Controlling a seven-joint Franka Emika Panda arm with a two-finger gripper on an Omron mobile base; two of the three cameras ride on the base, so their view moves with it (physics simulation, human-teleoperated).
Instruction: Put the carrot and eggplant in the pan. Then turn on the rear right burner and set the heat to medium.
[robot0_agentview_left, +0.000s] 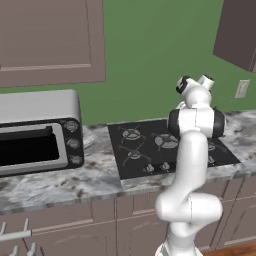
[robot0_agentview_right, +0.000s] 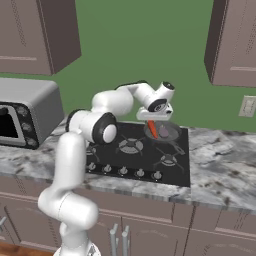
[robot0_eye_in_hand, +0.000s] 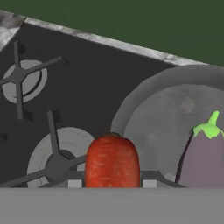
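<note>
My gripper (robot0_agentview_right: 154, 120) hangs over the back right of the stove, shut on the orange carrot (robot0_agentview_right: 153, 131). The carrot points down over the left rim of the grey pan (robot0_agentview_right: 176, 131). In the hand view the carrot (robot0_eye_in_hand: 112, 161) sits between the finger tips at the bottom, over the pan's (robot0_eye_in_hand: 131, 105) left edge. The purple eggplant (robot0_eye_in_hand: 203, 157), with its green cap, lies inside the pan to the carrot's right. From the right base the eggplant (robot0_agentview_right: 163, 133) shows as a small purple lump in the pan.
The black stove (robot0_agentview_left: 145, 145) has a row of knobs (robot0_agentview_right: 122, 171) along its front edge. A silver toaster oven (robot0_agentview_left: 37, 132) stands on the marble counter to the left. Cabinets hang above on both sides, and the green wall is behind.
</note>
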